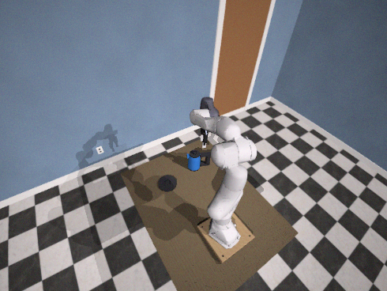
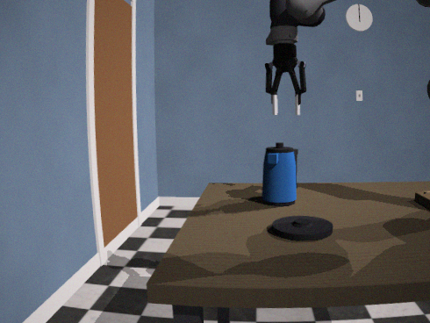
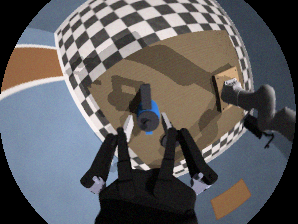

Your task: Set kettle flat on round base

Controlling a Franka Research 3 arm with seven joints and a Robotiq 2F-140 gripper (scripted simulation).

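The blue kettle with a black lid and knob stands upright on the brown table, near its far edge; it also shows in the top view and the wrist view. Its black handle points toward the arm in the top view. The round black base lies flat with its stud up, apart from the kettle, nearer the camera; it shows too in the top view. My gripper hangs well above the kettle, fingers pointing down, partly open and empty.
The arm's own pedestal stands on a light wooden plate on the table. A brown door is in the wall beyond the table's left edge. The table edge runs along the front.
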